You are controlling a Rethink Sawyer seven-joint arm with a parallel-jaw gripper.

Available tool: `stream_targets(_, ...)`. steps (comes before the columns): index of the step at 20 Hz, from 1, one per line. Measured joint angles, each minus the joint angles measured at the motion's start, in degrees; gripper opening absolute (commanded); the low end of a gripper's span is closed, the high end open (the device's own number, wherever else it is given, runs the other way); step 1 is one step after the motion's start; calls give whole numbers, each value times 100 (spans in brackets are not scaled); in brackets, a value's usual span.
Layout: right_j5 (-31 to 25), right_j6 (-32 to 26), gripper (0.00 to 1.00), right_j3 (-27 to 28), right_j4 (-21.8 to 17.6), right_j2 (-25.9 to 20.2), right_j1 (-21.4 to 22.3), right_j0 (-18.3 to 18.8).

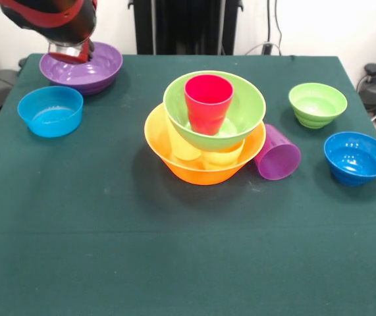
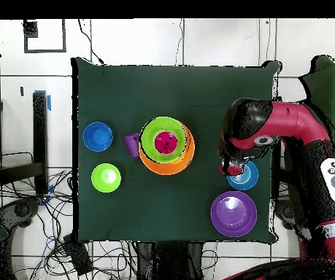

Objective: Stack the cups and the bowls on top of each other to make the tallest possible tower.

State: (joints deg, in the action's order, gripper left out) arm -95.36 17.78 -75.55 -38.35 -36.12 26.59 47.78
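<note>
Green cloth (image 1: 174, 250) lies bare across the frame's lower half, no writing legible anywhere; the gripper's (image 1: 74, 52) finger state cannot be told.

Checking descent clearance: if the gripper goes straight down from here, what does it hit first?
Likely the small glossy blue plastic bowl: overhead, the gripper sits over its rim. The front view suggests the large purple bowl, but depth is unclear.

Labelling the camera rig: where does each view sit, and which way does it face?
Front view: across the table from the robot, facing it; the arm and hand enter top left, over the large purple bowl.
Overhead view: above, looking straight down, base at bottom; the whole arm shows at right.
Shared: the tower, turned half round between them.
</note>
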Motion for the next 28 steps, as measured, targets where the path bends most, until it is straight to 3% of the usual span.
stream_targets(12, 0, 0, 0, -144, -1, 0, -39, 175)
stream_targets(13, 1, -1, 100, -147, -4, 0, -106, 190)
stream_targets(28, 352, -1, 100, -321, -89, 0, -267, 191)
